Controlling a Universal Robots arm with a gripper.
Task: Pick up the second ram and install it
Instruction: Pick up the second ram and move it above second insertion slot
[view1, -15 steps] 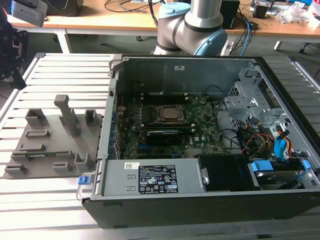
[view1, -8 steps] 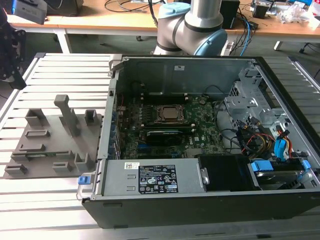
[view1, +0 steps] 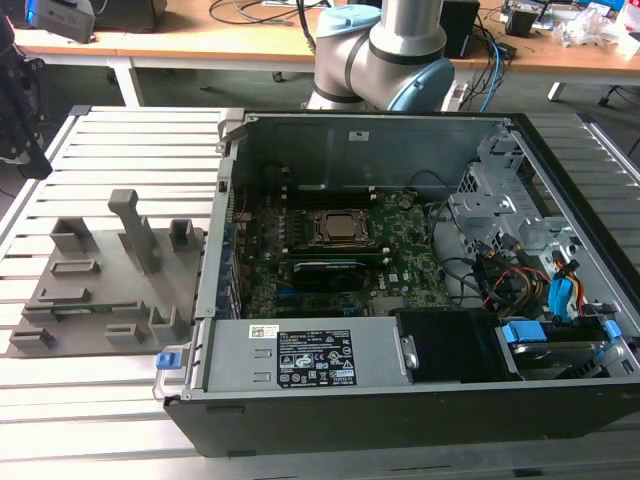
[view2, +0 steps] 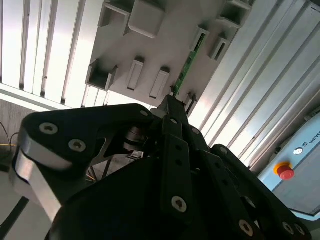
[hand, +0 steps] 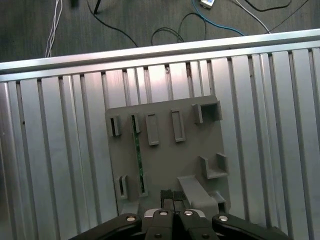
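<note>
The second ram (hand: 137, 160) is a thin green stick standing on edge in a slot of the grey holder plate (hand: 165, 120), which lies on the slatted table. In the second wrist view the ram (view2: 188, 67) is a green strip just beyond the fingertips. My gripper (hand: 172, 196) hangs above the plate's near edge, a little to one side of the ram and not touching it. Its two dark fingers are shut together with nothing between them. In the exterior view the gripper (view1: 30, 160) is a dark shape at the left edge, above the holder plate (view1: 100, 290).
An open computer case (view1: 400, 400) fills the exterior view's right, with the motherboard, the CPU socket (view1: 337, 228) and a black card (view1: 325, 272) inside. Grey posts (view1: 135, 230) rise from the holder plate. The arm's base (view1: 380, 50) stands behind the case.
</note>
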